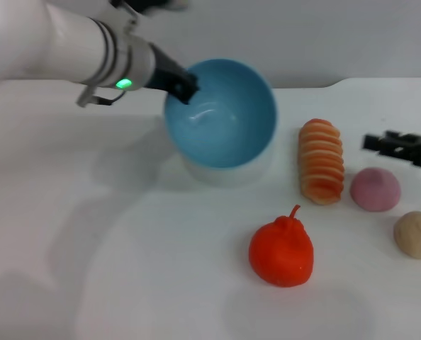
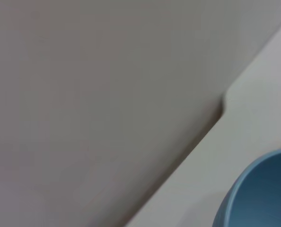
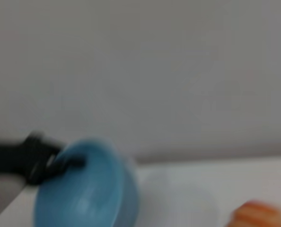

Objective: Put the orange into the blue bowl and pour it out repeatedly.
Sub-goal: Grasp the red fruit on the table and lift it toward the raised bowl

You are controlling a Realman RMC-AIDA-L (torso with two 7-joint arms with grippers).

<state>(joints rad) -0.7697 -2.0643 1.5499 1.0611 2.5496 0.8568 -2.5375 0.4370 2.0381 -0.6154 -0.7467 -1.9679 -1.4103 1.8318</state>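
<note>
The blue bowl (image 1: 225, 117) is lifted and tipped on its side, its empty inside facing the front of the table. My left gripper (image 1: 186, 85) is shut on its left rim. The same bowl shows in the left wrist view (image 2: 263, 194) and in the right wrist view (image 3: 83, 189), where the left gripper (image 3: 50, 161) pinches the rim. The orange (image 1: 281, 251) lies on the white table in front of the bowl, apart from it, nub upward. My right gripper (image 1: 402, 147) hovers at the far right edge, away from both.
A pale-orange striped loaf (image 1: 321, 161) lies right of the bowl. A pink bun (image 1: 375, 189) and a beige bun (image 1: 416, 234) sit near the right edge. A whitish round shape (image 1: 225, 172) lies under the bowl. The table's back edge (image 2: 221, 106) has a step.
</note>
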